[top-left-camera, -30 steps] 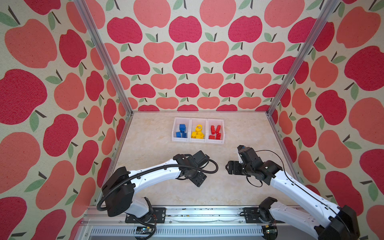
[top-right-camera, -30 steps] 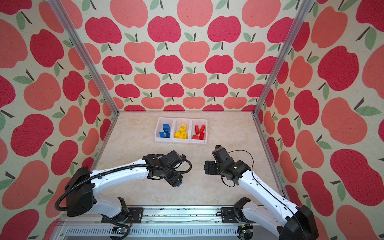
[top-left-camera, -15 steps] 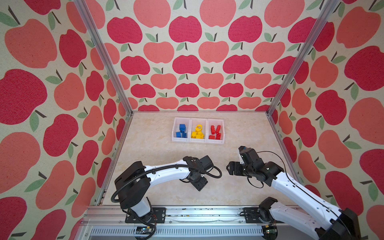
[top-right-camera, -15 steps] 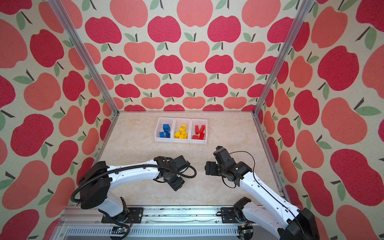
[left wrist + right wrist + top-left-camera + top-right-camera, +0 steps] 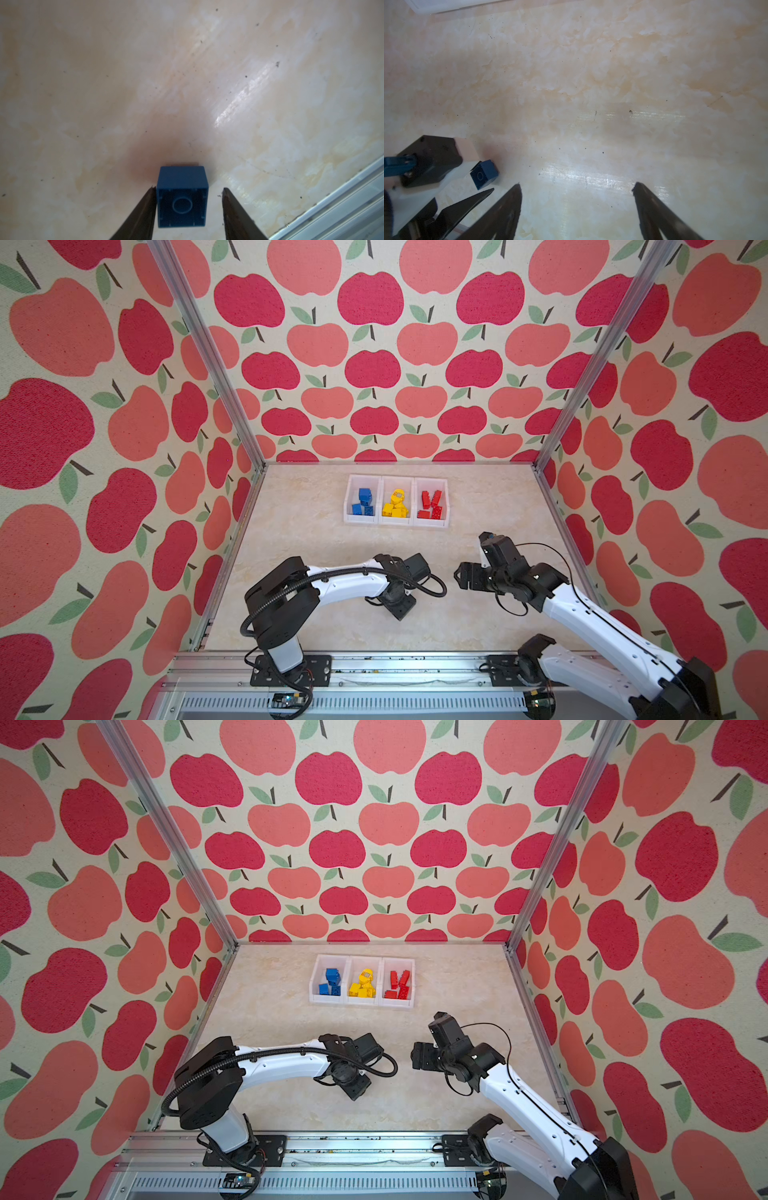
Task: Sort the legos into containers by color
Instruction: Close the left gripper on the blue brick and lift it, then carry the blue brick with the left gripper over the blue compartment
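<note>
The left gripper straddles a blue lego brick on the table. Its jaws are partly open: one finger touches a side of the brick and the other stands just off the opposite side. The brick lies tipped with its hollow underside toward the wrist, and it is squarish, so no long axis matters. The right gripper hangs nearby, wide open and empty. Well beyond, the containers hold legos sorted by color. The blue bin is leftmost, on the left arm's side.

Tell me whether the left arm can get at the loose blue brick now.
Probably yes: the blue brick lies on the table between the left gripper's open jaws, one jaw by its side, the other apart, and nothing stands in the way.
</note>
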Robot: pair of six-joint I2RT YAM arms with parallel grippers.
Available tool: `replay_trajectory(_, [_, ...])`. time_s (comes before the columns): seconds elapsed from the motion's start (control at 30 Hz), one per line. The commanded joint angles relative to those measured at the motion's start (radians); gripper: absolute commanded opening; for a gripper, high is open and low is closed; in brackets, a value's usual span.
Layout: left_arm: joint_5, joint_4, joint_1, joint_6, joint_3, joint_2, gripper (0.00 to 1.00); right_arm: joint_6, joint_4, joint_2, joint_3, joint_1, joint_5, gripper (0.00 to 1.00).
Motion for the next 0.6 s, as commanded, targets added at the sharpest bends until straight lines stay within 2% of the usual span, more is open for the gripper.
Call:
replay_trajectory(0.0, [-0.020, 0.009, 0.003, -0.013, 0.015, 0.021, 0.49, 0.007, -0.009, -0.012, -0.012, -0.008, -0.013, 0.87])
replay_trajectory(0.3, [-0.037, 0.002, 0.006, -0.037, 0.014, 0.034, 0.36, 0.005, -0.009, -0.012, -0.010, -0.013, -0.015, 0.87])
replay_trajectory(0.57, [-0.070, -0.008, 0.014, -0.065, 0.001, -0.026, 0.32, 0.005, -0.003, -0.006, -0.007, -0.014, -0.024, 0.87])
